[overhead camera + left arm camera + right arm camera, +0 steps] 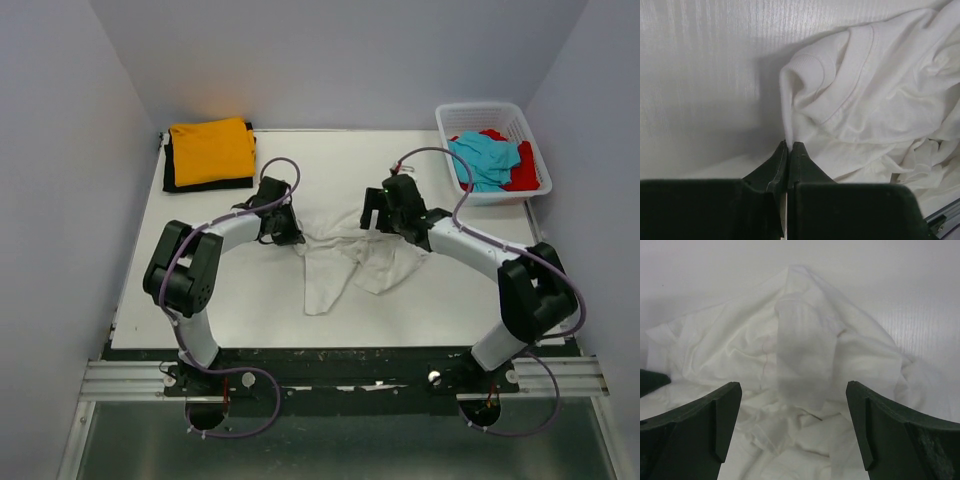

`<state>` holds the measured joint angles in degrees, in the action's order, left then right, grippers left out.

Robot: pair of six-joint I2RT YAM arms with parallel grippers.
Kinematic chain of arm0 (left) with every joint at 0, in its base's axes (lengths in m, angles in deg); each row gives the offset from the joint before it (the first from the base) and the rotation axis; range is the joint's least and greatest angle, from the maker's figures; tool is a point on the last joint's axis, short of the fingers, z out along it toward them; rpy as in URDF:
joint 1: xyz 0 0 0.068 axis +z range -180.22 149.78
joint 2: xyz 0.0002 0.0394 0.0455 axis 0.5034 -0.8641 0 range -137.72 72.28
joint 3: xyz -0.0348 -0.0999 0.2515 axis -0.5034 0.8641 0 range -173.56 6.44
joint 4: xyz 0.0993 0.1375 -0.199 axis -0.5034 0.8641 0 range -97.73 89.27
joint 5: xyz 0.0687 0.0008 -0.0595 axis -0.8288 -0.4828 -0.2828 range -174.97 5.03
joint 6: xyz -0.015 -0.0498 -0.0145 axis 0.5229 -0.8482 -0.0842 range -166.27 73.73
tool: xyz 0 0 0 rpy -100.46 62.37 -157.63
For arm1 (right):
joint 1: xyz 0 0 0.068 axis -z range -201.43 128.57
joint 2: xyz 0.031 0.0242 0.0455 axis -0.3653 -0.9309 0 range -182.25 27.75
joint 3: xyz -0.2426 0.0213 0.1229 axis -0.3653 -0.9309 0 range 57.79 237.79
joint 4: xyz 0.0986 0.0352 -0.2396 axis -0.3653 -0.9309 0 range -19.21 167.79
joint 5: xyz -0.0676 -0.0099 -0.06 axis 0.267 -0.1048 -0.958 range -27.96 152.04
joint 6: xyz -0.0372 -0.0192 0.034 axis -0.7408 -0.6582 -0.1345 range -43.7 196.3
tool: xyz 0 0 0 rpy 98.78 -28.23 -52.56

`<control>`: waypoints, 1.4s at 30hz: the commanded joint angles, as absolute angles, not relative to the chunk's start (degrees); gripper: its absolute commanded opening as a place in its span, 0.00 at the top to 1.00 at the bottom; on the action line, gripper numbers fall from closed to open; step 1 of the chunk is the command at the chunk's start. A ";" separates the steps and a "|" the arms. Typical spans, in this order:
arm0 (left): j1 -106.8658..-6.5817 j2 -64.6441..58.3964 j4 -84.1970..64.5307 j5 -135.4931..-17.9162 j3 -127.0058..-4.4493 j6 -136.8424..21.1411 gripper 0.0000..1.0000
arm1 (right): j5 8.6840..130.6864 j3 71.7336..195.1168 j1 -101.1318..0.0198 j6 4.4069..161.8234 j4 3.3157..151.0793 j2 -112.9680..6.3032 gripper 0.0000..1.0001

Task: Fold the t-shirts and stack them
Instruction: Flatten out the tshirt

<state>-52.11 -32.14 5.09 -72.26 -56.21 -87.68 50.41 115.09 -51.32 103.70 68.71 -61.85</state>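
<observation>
Table [240, 300]: white surface fills the middle of the top view. White t-shirt [345, 265] lies crumpled at centre frame, not yet spread, between the two arms. Upper left: orange t-shirt [210, 150] folded on top of a black t-shirt [172, 178]. Upper right: lattice basket [478, 107] holding the turquoise t-shirt [485, 158] and red t-shirt [525, 172], both loose. Left gripper [789, 150] has its jaws closed on a thin pinch of white cloth near a ribbed hem. Right gripper [792, 387] hangs over the heap with its jaws spread wide and nothing between them. Judgement: the step is opening the shirt flat. The right side should take a single layer at an edge well away from the left pinch, then both draw apart low and evenly so the cloth slides rather than bunches. Hard to make out: which hem the left holds (collar or sleeve), where the sleeves lie inside the folds, and how many layers are in the pinch.
</observation>
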 commanded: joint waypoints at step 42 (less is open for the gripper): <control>-51.23 37.85 15.23 -71.17 -77.57 -75.79 1.00 | 59.04 156.90 -55.35 90.25 52.42 -28.64 0.99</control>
